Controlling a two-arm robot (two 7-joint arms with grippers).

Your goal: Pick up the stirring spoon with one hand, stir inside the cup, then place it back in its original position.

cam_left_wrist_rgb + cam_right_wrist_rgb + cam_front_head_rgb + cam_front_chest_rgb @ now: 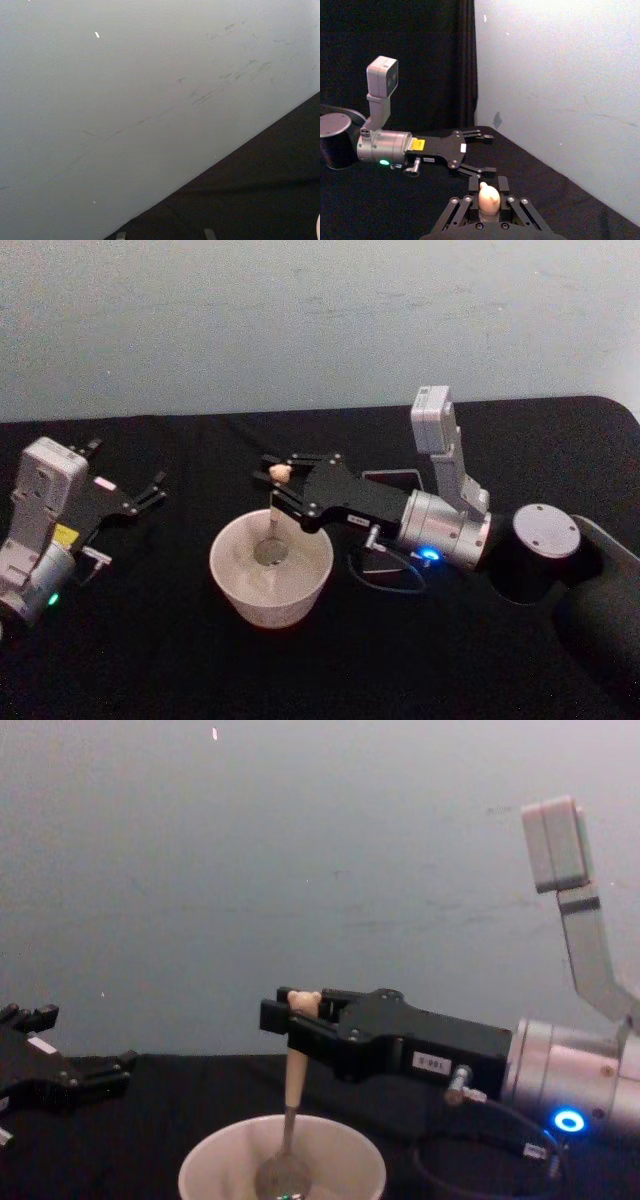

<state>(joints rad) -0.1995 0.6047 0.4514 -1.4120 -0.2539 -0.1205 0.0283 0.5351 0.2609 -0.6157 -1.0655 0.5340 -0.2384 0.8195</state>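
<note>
Black cloth table (400,670), pale wall (300,840) behind.

Item 1: cup (270,608), cream-white, wide, at the table's middle, mouth up.

Item 2: dark square holder (395,477), behind the cup to my right, largely hidden by my right gripper's body.

Item 3: black cable (385,580), hanging in a loop above the cloth, under my right wrist.

Item 4: stirring spoon (273,525). Long axis nearly upright; bear head on top, metal bowl down inside the cup, low in it.

Item 5: right gripper (278,480), reaching level over the cup's far rim, fingers pinching the spoon just under the bear head.

Item 6: left gripper (128,465), well apart at the table's left, fingers spread, holding nothing.
</note>
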